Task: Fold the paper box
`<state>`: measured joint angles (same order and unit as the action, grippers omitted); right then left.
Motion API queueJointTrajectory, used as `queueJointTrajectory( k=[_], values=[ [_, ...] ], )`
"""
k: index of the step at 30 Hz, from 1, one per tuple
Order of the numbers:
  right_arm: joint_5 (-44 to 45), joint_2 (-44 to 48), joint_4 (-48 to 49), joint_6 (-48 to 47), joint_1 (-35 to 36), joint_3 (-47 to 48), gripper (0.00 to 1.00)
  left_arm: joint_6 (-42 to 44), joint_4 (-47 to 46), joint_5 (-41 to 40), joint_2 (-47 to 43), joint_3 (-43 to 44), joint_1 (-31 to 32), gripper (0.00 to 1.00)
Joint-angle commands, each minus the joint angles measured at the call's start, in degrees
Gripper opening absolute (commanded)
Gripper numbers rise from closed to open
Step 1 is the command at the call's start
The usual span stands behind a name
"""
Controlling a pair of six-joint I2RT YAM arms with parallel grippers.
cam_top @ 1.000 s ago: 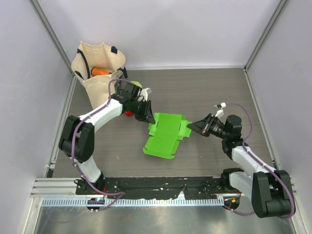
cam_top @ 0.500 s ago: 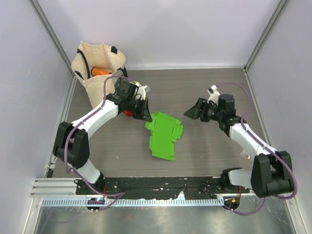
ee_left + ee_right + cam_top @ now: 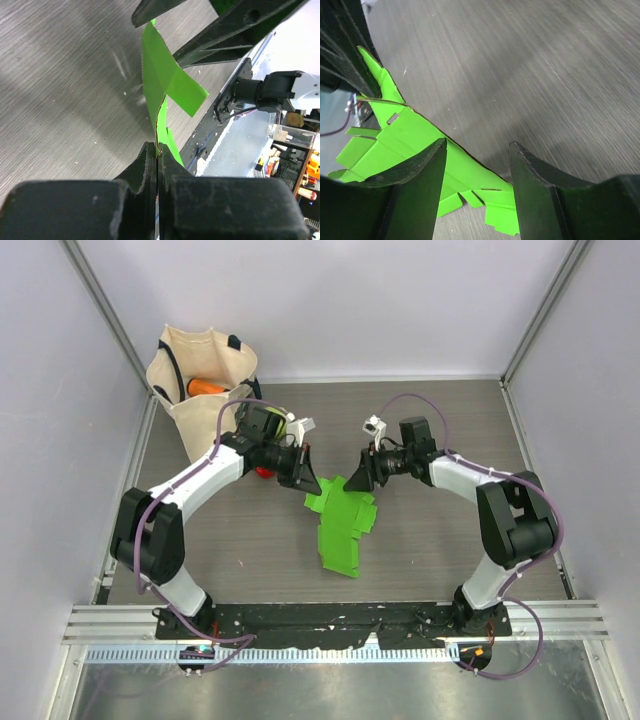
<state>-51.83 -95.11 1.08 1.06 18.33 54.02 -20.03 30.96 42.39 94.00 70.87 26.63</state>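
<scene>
Risk: paper box (image 3: 342, 525), clamped by one edge in left tool (image 3: 157, 150), could tear if right tool (image 3: 477, 145), jaws apart, seemingly straddling it, closes askew.

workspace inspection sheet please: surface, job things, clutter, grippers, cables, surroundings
surface: grey wood-grain table
job's things: green paper box, lifted at its far end
clutter: canvas bag at far left corner, orange item inside; red object beside left arm
grippers: left gripper shut on paper box corner; right gripper open, fingers astride the box edge
cables: purple cables loop over both arms
surroundings: pale walls, metal frame posts
</scene>
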Motion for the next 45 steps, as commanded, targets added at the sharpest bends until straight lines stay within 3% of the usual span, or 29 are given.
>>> queueJointTrajectory(
  k=[1, 10, 13, 17, 18, 19, 20, 22, 24, 25, 26, 30, 36, 39, 42, 45],
  values=[
    [-14.69, -2.80, -7.57, -9.40, -0.05, 6.27, 0.57, 1.57, -2.05, 5.95, -0.74, 0.32, 0.09, 0.00],
    [-21.29, -2.62, -1.52, -4.58, 0.48, 2.32, 0.50, 3.59, 0.24, 5.86, -0.57, 1.29, 0.09, 0.00],
    [-21.29, -2.10, -1.61, -4.93, 1.18, 2.14, 0.41, 3.86, 0.51, 5.78, -1.00, 1.38, 0.09, 0.00],
    [-17.96, -0.17, 1.82, -1.42, 1.27, 0.65, 0.20, 4.91, 2.26, 1.48, -1.88, 2.16, 0.09, 0.01],
    [-17.43, 0.10, 3.12, 0.76, 1.36, 0.65, 0.15, 5.18, 3.13, 0.68, -2.06, 2.51, 0.00, 0.05],
    [-17.08, 0.27, 3.75, 1.83, 1.36, 0.65, 0.10, 5.44, 3.40, -0.28, -2.85, 2.87, -0.09, 0.20],
    [-15.77, 0.36, 4.27, 2.97, 1.36, 0.39, 0.01, 5.44, 3.40, -2.03, -3.55, 2.96, -0.18, 0.27],
    [-12.60, 1.15, 4.02, 5.17, 1.53, 0.04, 0.01, 5.00, 2.09, -4.15, -5.22, 2.00, -1.14, 0.40],
    [-9.45, 1.85, 4.10, 6.93, 1.62, -0.76, 0.01, 3.60, -0.79, -6.79, -8.55, 0.85, -2.45, 0.46],
    [-7.95, 2.99, 3.93, 8.85, 1.80, -1.11, 0.01, 3.16, -2.03, -7.40, -9.87, -0.37, -2.72, 0.63],
    [-6.54, 3.61, 4.01, 9.57, 1.97, -2.07, 0.01, 2.29, -3.35, -8.11, -12.76, -1.25, -3.07, 0.66],
    [-0.12, 7.13, 3.40, 12.91, 3.38, -3.74, 0.01, -1.13, -13.61, -5.41, -17.78, -6.09, -3.25, 0.60],
    [6.03, 10.03, 2.26, 15.29, 7.86, -3.31, 0.01, -3.43, -13.47, -2.05, -14.72, -5.40, -3.17, 0.43],
    [8.76, 9.60, 1.73, 15.55, 9.79, -2.34, 0.01, -4.05, -13.99, -1.87, -14.45, -5.31, -3.08, 0.45],
    [9.73, 8.98, 3.39, 16.87, 11.20, -2.16, 0.01, -4.23, -14.52, -3.19, -15.24, -6.18, -2.82, 0.56],
    [11.31, 8.98, 4.01, 17.13, 12.43, -1.90, 0.01, -4.23, -13.91, -4.07, -14.72, -6.10, -2.64, 0.57]
  ],
)
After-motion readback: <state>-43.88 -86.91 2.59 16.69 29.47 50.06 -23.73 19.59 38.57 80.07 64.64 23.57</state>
